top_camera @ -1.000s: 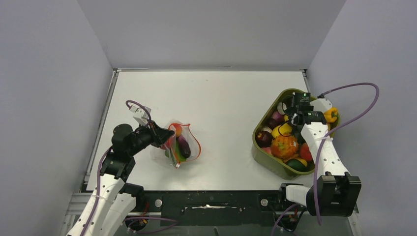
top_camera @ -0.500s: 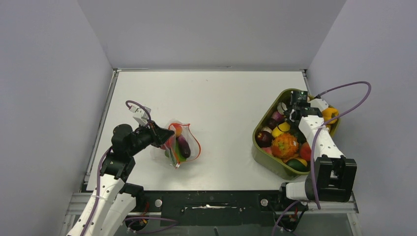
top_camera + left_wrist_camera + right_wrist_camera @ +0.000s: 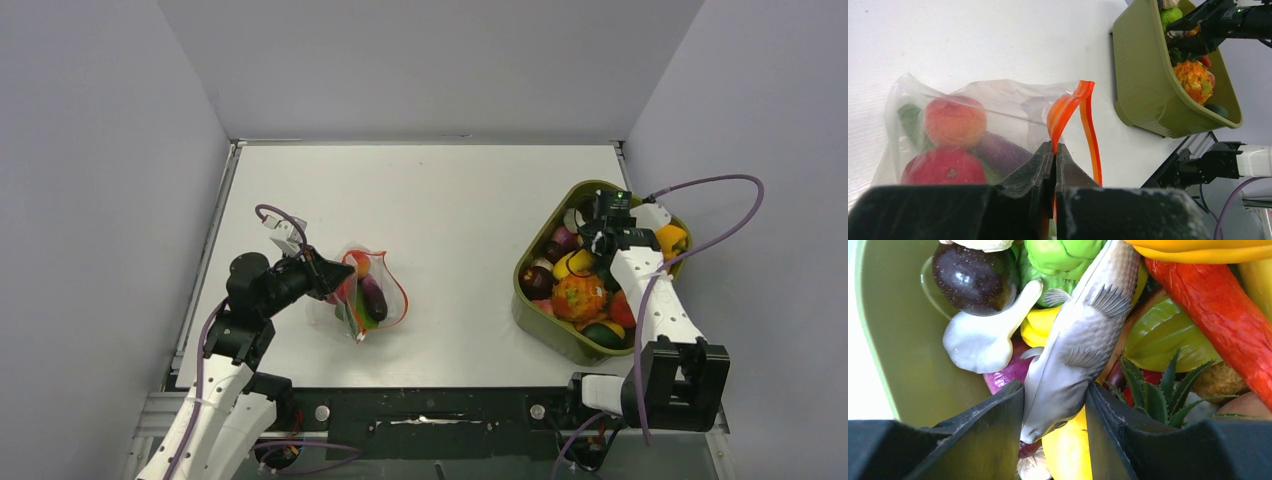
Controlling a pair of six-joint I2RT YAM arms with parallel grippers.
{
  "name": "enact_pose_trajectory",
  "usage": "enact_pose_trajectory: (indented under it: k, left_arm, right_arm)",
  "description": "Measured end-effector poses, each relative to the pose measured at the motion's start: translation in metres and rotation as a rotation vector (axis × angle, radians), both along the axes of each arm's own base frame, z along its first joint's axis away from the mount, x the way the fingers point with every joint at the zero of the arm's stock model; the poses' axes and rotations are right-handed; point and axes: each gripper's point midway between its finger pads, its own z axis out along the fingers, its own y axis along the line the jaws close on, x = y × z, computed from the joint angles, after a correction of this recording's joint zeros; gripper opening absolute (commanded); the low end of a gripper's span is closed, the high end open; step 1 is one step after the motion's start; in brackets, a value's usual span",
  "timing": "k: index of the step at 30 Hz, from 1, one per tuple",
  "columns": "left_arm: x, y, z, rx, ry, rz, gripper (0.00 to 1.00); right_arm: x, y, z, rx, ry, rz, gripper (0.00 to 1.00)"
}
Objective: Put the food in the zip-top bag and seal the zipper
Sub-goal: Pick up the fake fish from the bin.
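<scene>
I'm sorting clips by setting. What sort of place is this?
Probably a robot lab cell, not a kitchen: left arm and right arm bolted at a white table, bare grey walls around it, toy food in a tub.

one zip-top bag (image 3: 1013, 107), one tub (image 3: 1143, 85), one fish (image 3: 1078, 340)

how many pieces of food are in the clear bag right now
4 that I can see: a peach-coloured fruit on top, a red one below it, a purple eggplant beside them, a green piece at the left. More may be hidden.
</scene>
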Motion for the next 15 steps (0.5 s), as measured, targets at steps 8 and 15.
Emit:
enact_pose_trajectory:
  k: [8,15]
  left_arm:
    - [0.0,0.0,0.0,0.0,0.001,0.0,0.0]
    - [0.0,0.0,0.0,0.0,0.001,0.0,0.0]
  right_arm:
    - [-0.001,0.011,0.024,0.037,-0.087,0.041,0.28]
    - [-0.003,0.031,0.048,0.057,-0.172,0.107,0.27]
